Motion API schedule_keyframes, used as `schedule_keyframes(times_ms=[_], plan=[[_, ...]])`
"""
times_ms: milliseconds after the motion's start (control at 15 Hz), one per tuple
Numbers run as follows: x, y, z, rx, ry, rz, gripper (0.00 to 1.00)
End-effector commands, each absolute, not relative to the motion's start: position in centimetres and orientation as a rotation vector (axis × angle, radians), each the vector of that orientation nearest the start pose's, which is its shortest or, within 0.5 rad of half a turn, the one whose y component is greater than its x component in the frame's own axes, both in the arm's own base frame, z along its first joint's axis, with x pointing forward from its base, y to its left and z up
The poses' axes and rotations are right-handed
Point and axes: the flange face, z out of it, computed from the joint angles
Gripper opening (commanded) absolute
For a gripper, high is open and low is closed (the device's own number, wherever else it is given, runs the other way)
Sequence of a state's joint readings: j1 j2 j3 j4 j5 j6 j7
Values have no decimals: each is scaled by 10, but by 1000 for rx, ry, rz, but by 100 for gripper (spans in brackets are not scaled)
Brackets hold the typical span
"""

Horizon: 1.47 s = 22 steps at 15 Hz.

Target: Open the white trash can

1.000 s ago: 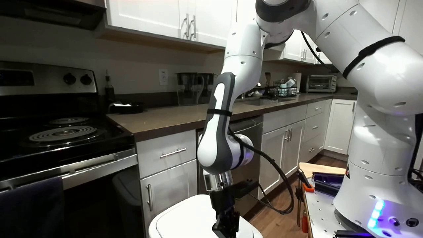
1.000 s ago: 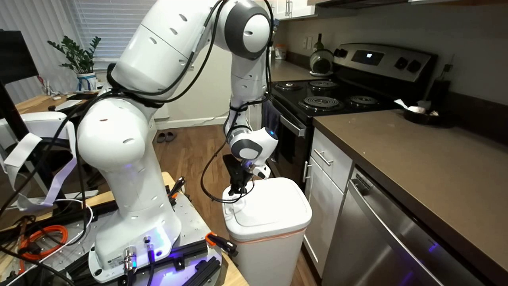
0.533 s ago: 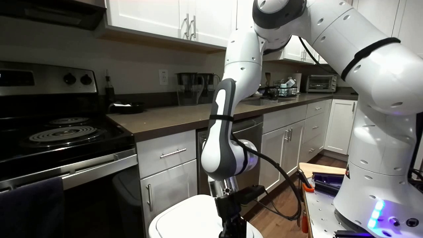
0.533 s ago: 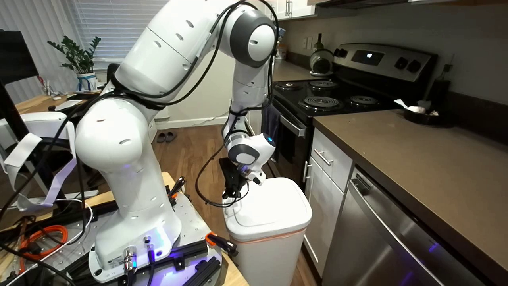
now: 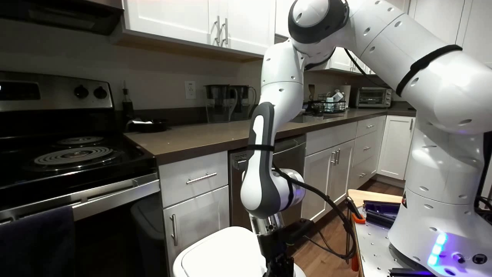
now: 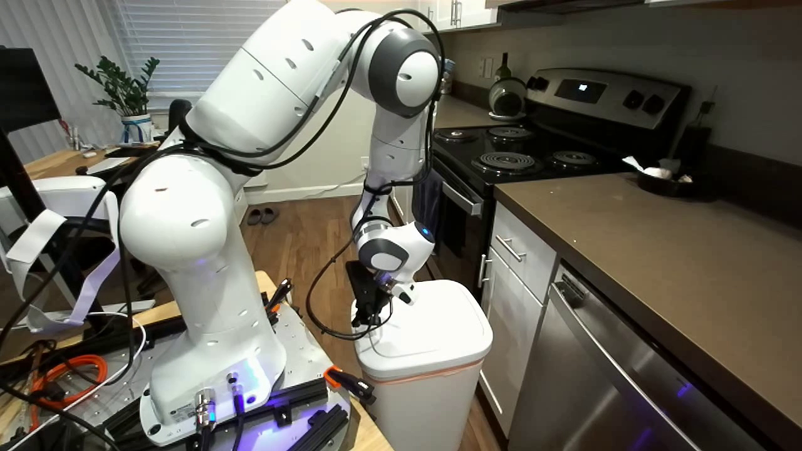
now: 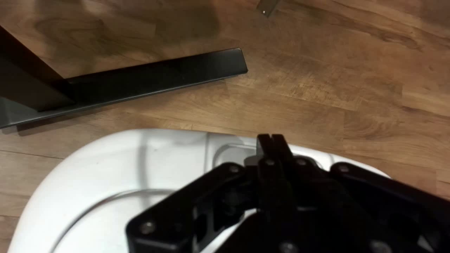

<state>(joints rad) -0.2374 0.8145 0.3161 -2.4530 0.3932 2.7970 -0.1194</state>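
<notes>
The white trash can stands upright on the wood floor, btwn the robot's worktop and the white cabinets, its lid down. Looks like smooth, stiff plastic: prob. light & tough rather than fragile, but slippery, so a pinch on the broad top would likely slide off. Best spot imo is the tab, a rounded outline at the lid's edge; prob. a push release, tho that's a guess. Press straight down w/ little sideways shove, b/c a light bin could scoot or tip. If the lid pops, catch its rim from below.

The gripper has its fingers pressed together, nothing visible btwn them, the tips lying over the tab's outline in the wrist view; can't tell if they touch it.

Views differ: only the wrist view shows the tab and the meeting fingertips clearly. It also has a black metal foot on the floor past the can, which I can't pick out elsewhere. It misses the can's walls, tho: those show in an exterior view, w/ a pinkish strip under the rim, maybe a bag edge. In an exterior view the stove shows near the can, but the frame's bottom crops part of the lid and, it seems, the fingertips, so no read on contact there.
</notes>
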Motion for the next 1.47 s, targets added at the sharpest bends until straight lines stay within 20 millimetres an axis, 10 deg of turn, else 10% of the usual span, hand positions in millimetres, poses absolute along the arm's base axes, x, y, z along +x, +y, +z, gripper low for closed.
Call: schedule_keyframes(times_ms=[0,467,1400], plan=[[354,56,-32,-2797,380,629,5],[353,57,-38,-2821,388,616,5],[328,64,82,-2757,282,675,5]])
